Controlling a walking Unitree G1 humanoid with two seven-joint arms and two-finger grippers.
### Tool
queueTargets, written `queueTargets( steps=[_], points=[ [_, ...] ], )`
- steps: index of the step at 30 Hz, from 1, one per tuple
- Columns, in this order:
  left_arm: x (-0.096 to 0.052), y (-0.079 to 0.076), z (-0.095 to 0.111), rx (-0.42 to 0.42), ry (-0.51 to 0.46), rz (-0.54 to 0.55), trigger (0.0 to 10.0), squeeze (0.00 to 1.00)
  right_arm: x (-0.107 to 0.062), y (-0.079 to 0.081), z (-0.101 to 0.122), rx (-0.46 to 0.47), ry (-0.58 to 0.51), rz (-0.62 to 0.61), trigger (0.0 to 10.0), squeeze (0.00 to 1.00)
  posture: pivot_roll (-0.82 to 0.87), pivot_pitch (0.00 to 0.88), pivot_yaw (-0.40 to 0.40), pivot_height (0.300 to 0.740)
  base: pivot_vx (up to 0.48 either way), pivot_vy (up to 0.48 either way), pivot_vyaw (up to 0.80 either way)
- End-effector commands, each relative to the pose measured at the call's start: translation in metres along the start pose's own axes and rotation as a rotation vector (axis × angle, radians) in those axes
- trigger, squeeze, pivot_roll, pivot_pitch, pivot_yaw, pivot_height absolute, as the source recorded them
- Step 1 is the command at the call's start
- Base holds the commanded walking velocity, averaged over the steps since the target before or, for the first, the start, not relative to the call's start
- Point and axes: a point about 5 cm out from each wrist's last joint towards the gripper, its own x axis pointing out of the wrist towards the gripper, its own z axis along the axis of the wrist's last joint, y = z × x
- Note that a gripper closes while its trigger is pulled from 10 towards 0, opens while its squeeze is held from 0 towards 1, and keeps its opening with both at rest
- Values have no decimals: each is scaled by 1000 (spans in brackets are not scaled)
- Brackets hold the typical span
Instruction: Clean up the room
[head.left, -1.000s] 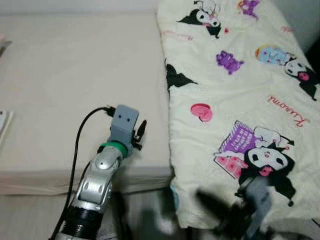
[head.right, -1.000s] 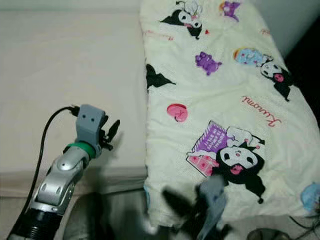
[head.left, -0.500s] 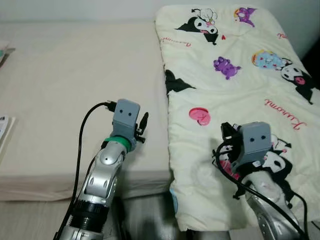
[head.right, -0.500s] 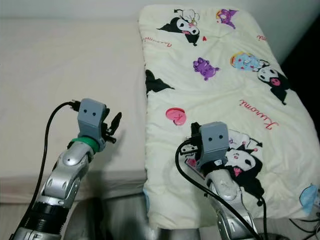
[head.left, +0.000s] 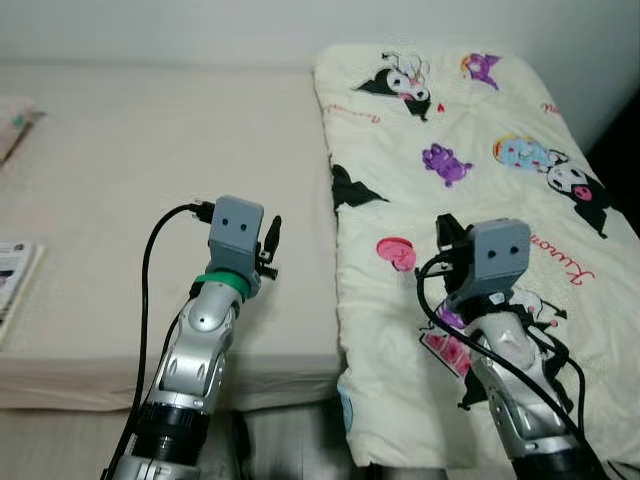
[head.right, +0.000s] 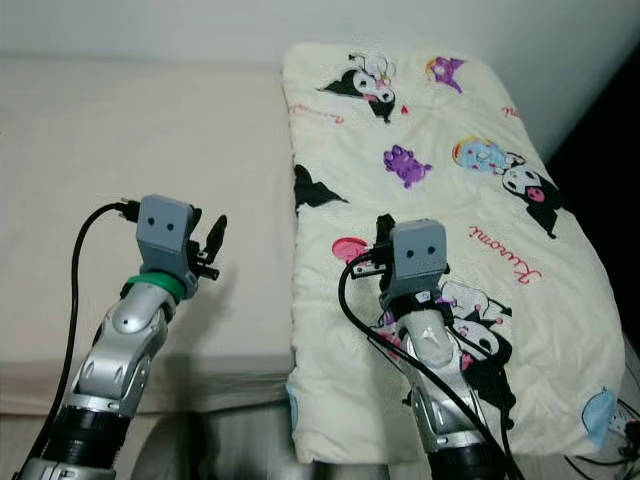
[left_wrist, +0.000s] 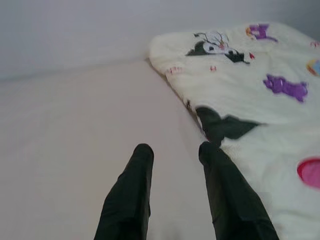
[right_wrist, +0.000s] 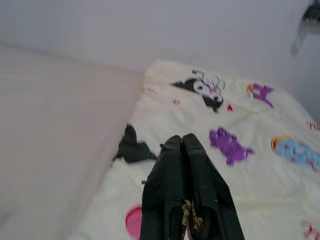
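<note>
While we look down from the head camera, a wide bed (head.left: 150, 150) with a plain beige sheet spreads across the scene and runs back to a pale wall (head.left: 200, 30). Along its right side we see a cream quilt (head.left: 470, 120) printed with cartoon characters; it lies flat on the bed, and its near end hangs over the bed's front edge. We make out a purple bear figure (head.left: 445, 163) near the quilt's middle and a pink heart (head.left: 397, 251) closer to us. At the far left edge of the bed lies some printed paper (head.left: 12, 272).

Our right gripper (right_wrist: 182, 150) is raised over the quilt near the pink heart, its two black fingers pressed together with nothing between them. Our left gripper (left_wrist: 175, 152) hovers above the bare sheet just beside the quilt's left edge, its fingers (left_wrist: 131, 185) parted and empty. A black cable (head.left: 150, 270) loops from the left wrist.
</note>
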Motion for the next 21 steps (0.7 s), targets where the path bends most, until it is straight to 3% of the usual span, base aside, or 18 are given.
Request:
queueTargets(
  steps=[1,12,21],
  points=[
    [0,-2,1,-8,-10,-4,10000,0,0,-3,-2,-4,-1,-13,10000,0,-146,8,23,686,0,0,0],
    [4,-18,3,-103,20,-69,10000,0,-5,-8,-11,-9,16,-44,10000,0,-158,12,35,740,0,0,0],
    [3,-20,1,-143,40,-70,10000,0,-7,-6,-17,-10,34,-54,10000,0,-152,17,36,740,0,0,0]
  ],
)
